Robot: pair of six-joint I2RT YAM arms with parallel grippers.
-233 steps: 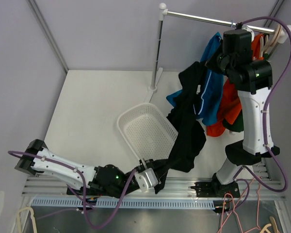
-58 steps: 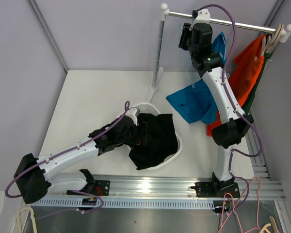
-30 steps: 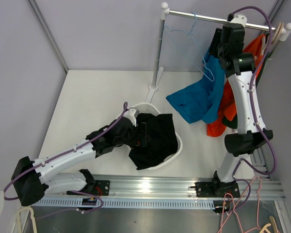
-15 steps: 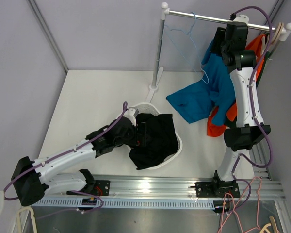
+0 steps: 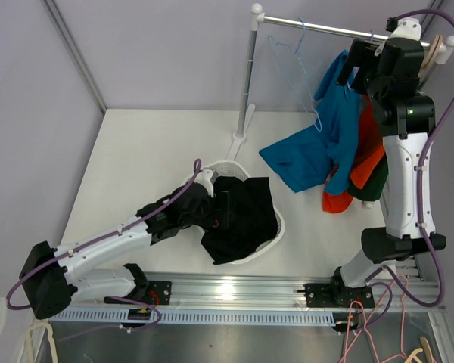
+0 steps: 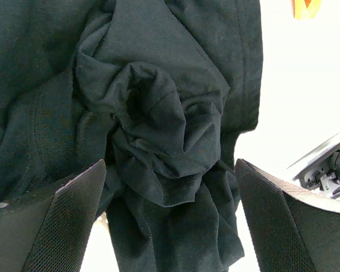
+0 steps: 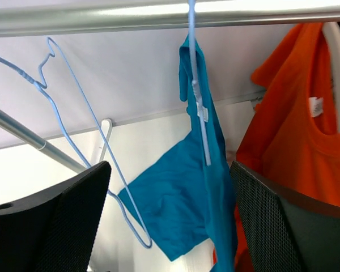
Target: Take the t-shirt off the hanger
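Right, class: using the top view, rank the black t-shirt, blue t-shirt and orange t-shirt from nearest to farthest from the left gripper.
1. black t-shirt, in the basket, under the left gripper.
2. blue t-shirt, hanging to its right.
3. orange t-shirt, farthest right, partly behind the blue one.

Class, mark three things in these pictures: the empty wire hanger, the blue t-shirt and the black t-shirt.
empty hanger (image 7: 146,243), right wrist view, on its lower corner.
blue t-shirt (image 5: 306,160), top external view, on its lower body.
black t-shirt (image 6: 158,130), left wrist view, on its bunched folds.
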